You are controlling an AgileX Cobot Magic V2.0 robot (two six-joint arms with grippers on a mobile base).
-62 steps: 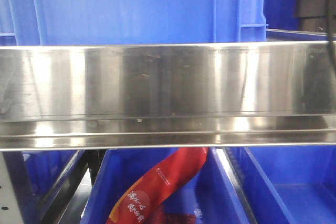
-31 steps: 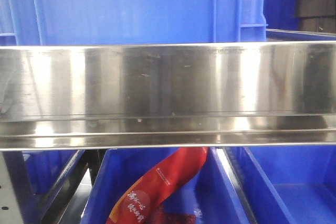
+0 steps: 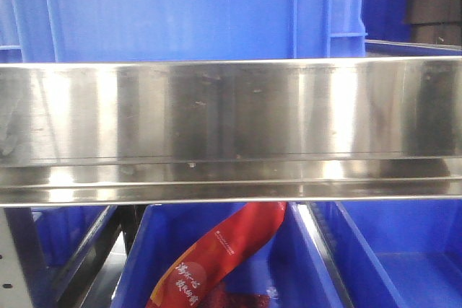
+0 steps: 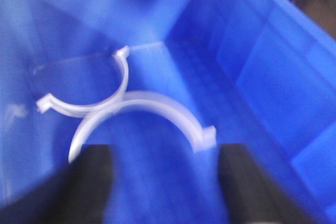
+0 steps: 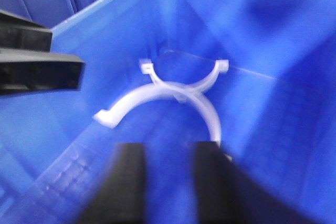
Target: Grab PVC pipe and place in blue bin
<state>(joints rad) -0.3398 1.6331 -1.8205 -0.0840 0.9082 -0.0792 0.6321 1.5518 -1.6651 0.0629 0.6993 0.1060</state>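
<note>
Left pincer (image 4: 163, 182) hangs open over the blue bin (image 4: 262, 66), nothing between its dark fingers. Two white PVC pipe half-rings lie crossed on the bin floor; the nearer arc (image 4: 142, 111) sits at twelve o'clock, spanning nine to three. Right pincer (image 5: 163, 182) is also open and empty, narrower, with the long arc (image 5: 157, 95) at twelve, dead ahead. Either could drop straight in.

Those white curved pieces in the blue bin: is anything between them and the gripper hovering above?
Nothing visible. In the right wrist view, the right gripper hangs open over the two white curved pieces, which lie crossed on the floor of the blue bin, with only bare blue plastic between.
</note>
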